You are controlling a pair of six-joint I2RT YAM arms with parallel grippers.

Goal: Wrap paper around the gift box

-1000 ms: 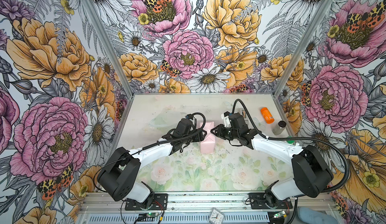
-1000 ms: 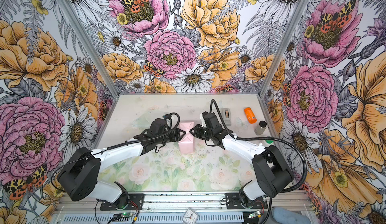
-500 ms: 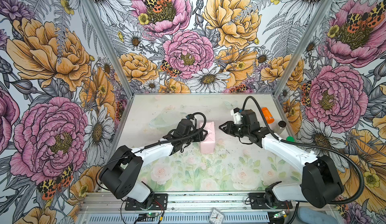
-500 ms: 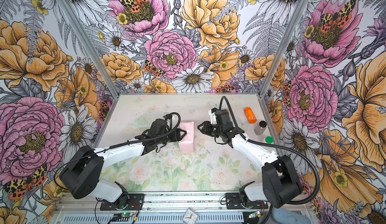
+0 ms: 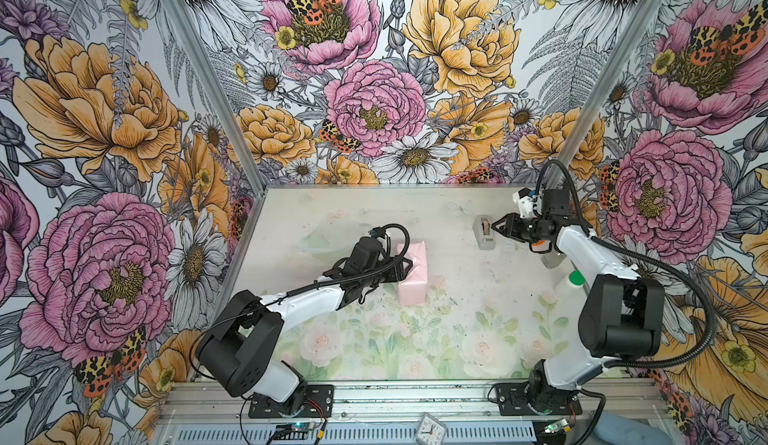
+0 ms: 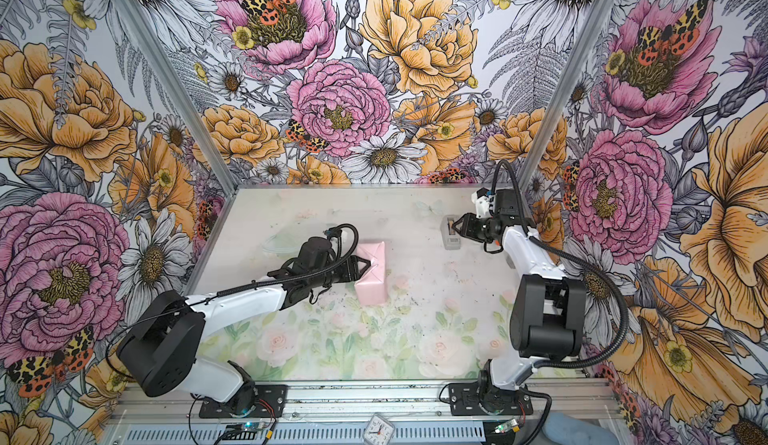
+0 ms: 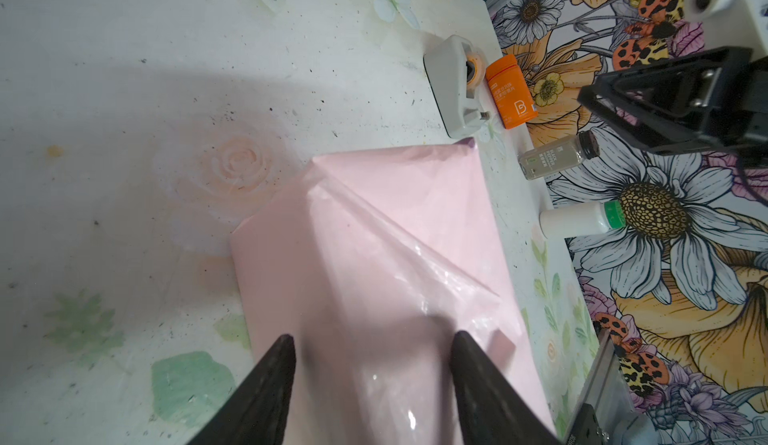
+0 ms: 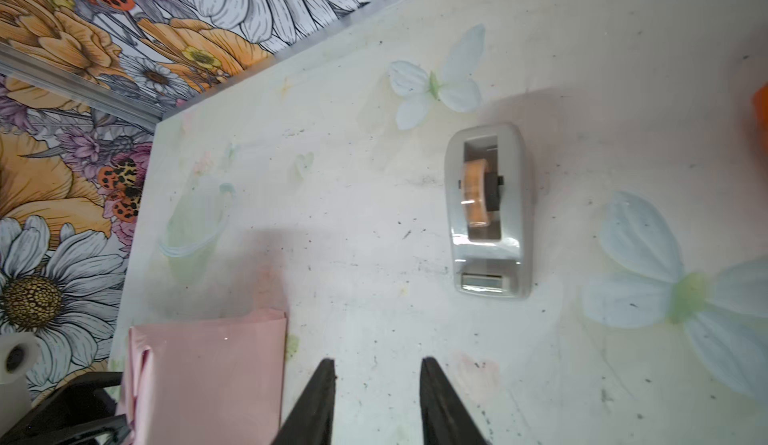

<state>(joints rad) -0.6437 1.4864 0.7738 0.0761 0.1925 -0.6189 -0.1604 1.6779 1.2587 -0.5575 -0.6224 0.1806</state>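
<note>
1. The left gripper (image 7: 372, 339) has its jaws spread and isn't clamping anything. The tips rest on one end of the pink parcel, which is wider than the gap between them.
2. The right gripper (image 8: 378, 364) has its jaws slightly apart with nothing between them. It hangs just beside the grey tape dispenser (image 8: 488, 210), near the far right corner of the table (image 5: 332, 214).
3. The paper (image 5: 413, 272) sits about mid-table, pale pink side out, folded right around the gift box.
4. Handling guess: the sheet is thin, light and a bit slick, so the flaps will probably spring open. I'd press on the flat faces where the stiff box backs them, and pinch only at creased edges.
5. Hidden stuff: the gift box itself doesn't show at all. The far end fold is out of sight. I can't tell if the glossy strip (image 7: 415, 264) is tape.
</note>
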